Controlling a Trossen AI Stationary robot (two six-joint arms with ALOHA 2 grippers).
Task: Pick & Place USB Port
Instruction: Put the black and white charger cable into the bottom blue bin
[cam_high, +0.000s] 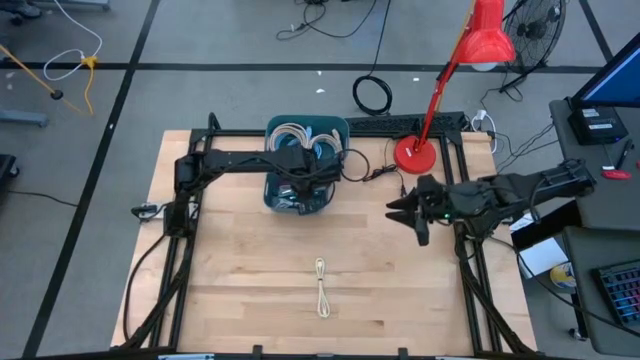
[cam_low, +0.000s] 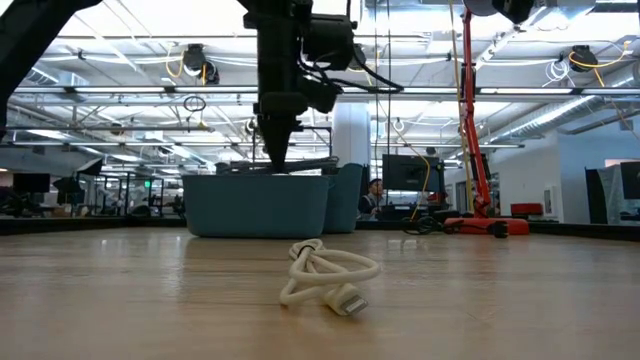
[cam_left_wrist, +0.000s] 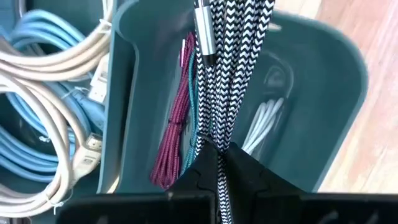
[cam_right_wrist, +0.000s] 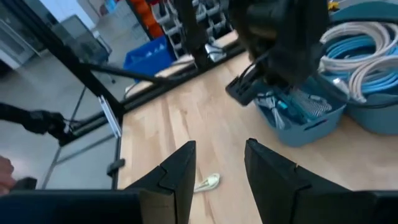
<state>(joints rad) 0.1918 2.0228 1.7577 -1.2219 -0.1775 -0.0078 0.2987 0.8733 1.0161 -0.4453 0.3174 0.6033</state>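
My left gripper (cam_left_wrist: 217, 163) is clamped on a black-and-white braided cable (cam_left_wrist: 233, 68), bundle directly ahead over the teal bin (cam_left_wrist: 323, 93). Right gripper (cam_right_wrist: 217, 165) hangs open above the worktop (cam_high: 250, 270). No legible labels.

A red desk lamp (cam_high: 470, 60) stands at the table's (cam_high: 240, 280) far right corner (a black cable coil (cam_high: 373, 95) lies beyond).

Open lab hall; ceiling trusses (cam_low: 480, 95); monitors (cam_low: 405, 172); floor fan (cam_high: 535, 28).
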